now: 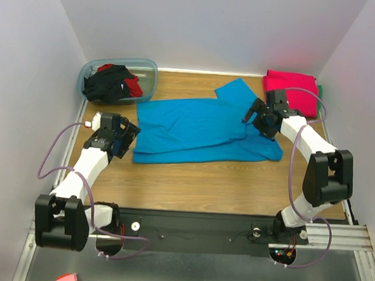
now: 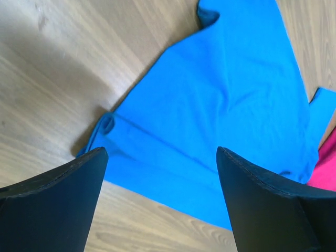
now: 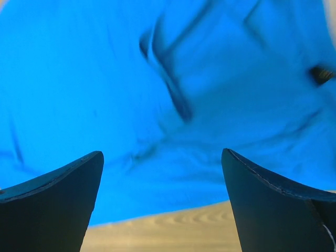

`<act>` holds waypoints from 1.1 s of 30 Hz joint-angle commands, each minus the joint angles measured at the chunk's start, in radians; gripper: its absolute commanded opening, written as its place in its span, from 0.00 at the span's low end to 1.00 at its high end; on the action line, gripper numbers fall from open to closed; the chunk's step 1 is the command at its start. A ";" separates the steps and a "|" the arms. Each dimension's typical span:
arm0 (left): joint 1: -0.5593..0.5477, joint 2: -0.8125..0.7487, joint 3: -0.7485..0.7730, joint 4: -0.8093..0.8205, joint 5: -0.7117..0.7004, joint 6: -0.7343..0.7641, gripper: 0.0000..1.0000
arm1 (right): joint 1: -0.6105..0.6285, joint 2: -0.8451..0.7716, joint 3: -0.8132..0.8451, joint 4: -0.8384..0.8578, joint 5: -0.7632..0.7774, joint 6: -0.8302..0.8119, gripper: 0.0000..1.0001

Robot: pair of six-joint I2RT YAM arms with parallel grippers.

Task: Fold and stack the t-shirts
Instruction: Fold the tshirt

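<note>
Both sets of jaws hang spread over the blue shirt [image 1: 194, 128], seemingly half-folded; next they'd need to pinch its edges.

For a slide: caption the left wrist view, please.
Open left end effector by the turquoise-blue t-shirt on the wooden table.

The wooden table [image 1: 191, 179] carries a blue shirt [image 1: 194, 131], spread across its middle. A tub [image 1: 148, 74] sits at the far-left corner, and a folded pink shirt [image 1: 292, 89] at the far-right.
</note>
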 commanded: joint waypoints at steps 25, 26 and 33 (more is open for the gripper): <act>-0.057 0.129 -0.013 0.089 0.085 0.036 0.97 | 0.120 0.374 0.288 0.157 -0.232 -0.034 1.00; -0.057 0.132 -0.010 0.089 0.085 0.035 0.97 | 0.121 0.382 0.300 0.157 -0.230 -0.042 1.00; -0.057 0.146 0.004 0.090 0.089 0.039 0.98 | 0.129 0.459 0.415 0.159 -0.270 -0.083 1.00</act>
